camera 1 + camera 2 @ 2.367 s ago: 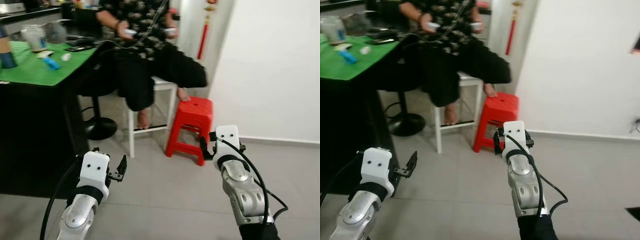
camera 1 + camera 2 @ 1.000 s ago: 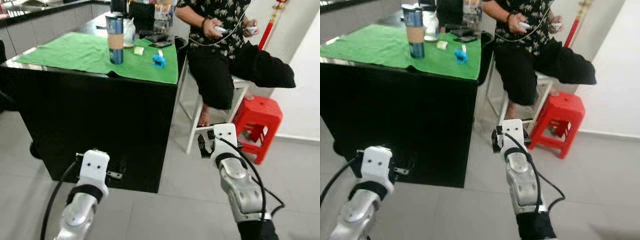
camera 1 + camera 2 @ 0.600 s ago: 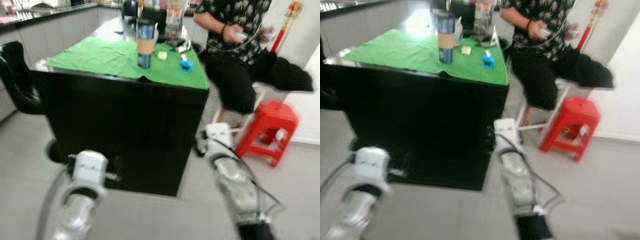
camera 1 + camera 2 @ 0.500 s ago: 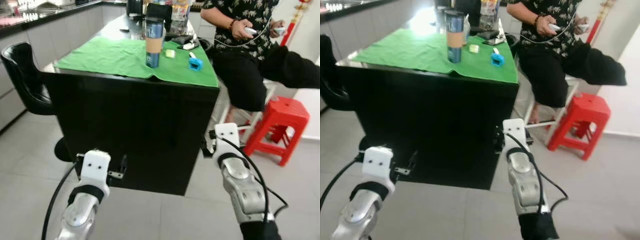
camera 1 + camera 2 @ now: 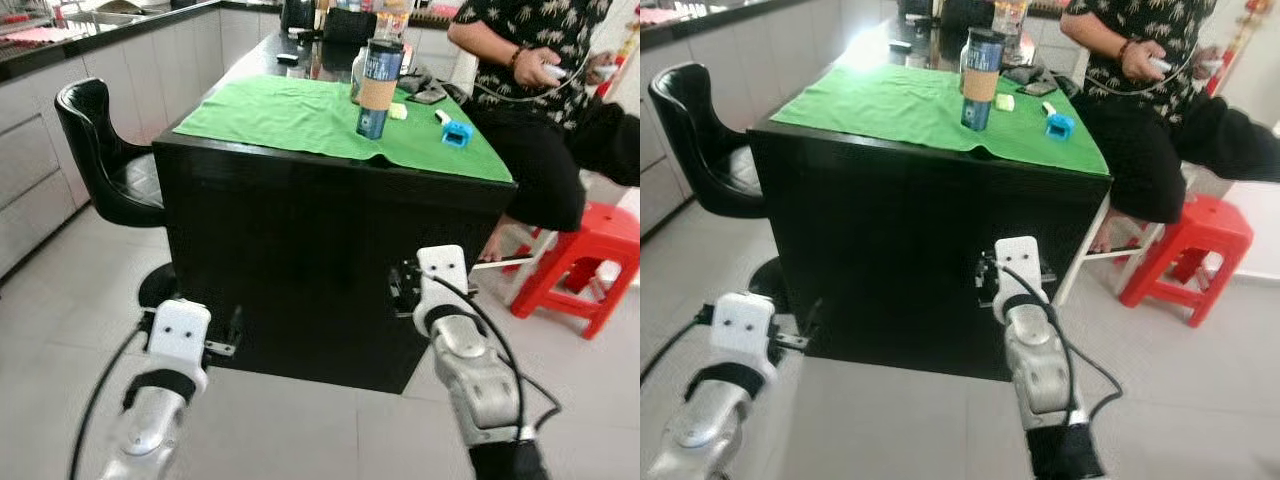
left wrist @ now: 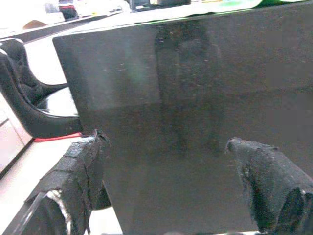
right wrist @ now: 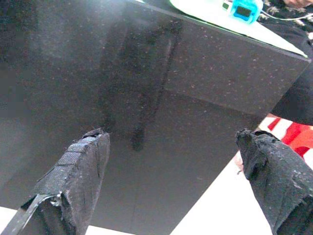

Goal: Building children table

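Note:
A black island counter point(image 5: 300, 260) stands straight ahead with a green mat point(image 5: 290, 110) on top. Both arms are held low before its front face. My left gripper point(image 5: 233, 328) is open and holds nothing; in the left wrist view its fingers point(image 6: 78, 171) spread wide against the glossy black panel point(image 6: 186, 122). My right gripper point(image 5: 400, 288) is open too, close to the island's front near its right corner, with its fingertips point(image 7: 83, 161) apart and nothing between them.
On the mat stand a tall tumbler point(image 5: 377, 75) and a small blue object point(image 5: 457, 133). A person point(image 5: 540, 70) sits at the right of the island by a red stool point(image 5: 585, 255). A black bar chair point(image 5: 105, 165) and grey cabinets point(image 5: 40, 170) stand on the left.
The camera has swung left: the island now sits in the middle, and the person and red stool have slid to the right edge. Both grippers keep the same open pose.

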You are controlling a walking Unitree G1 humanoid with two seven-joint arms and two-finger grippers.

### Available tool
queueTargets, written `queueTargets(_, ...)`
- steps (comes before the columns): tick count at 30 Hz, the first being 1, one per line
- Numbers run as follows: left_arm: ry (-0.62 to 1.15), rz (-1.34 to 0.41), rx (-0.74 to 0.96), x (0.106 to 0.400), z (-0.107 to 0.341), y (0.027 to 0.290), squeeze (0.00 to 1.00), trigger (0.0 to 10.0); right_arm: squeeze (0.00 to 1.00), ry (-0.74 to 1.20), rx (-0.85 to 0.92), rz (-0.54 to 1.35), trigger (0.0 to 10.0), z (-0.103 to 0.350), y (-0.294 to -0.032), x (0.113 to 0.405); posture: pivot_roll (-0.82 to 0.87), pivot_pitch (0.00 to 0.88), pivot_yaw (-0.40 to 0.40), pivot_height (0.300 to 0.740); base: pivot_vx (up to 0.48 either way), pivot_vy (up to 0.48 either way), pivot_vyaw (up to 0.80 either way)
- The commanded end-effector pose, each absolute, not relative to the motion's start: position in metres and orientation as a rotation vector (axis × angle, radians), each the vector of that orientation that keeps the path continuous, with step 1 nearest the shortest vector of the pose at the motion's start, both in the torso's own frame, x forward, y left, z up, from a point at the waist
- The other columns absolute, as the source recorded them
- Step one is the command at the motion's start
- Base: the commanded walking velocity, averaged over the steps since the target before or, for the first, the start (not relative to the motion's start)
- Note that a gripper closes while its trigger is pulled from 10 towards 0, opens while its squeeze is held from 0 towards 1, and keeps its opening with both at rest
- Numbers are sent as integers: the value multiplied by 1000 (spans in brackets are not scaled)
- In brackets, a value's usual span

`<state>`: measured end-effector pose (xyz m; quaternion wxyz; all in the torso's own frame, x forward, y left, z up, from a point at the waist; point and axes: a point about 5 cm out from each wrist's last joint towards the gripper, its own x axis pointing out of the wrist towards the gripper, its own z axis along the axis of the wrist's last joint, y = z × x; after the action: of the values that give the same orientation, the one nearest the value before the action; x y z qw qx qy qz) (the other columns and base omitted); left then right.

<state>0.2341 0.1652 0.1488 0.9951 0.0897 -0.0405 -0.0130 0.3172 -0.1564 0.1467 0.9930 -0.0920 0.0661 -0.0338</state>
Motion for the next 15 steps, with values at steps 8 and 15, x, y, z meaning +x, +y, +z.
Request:
queueTargets(8, -65, -36, 188, 233, 144, 164, 0, 10000, 0, 149, -194, -85, 10000, 144, -162, 315, 56, 0, -118, 740, 0, 0, 0)
queueTargets(15, -63, -46, 220, 234, 143, 163, 0, 10000, 0, 150, -193, -86, 10000, 143, -162, 315, 57, 0, -115, 740, 0, 0, 0)
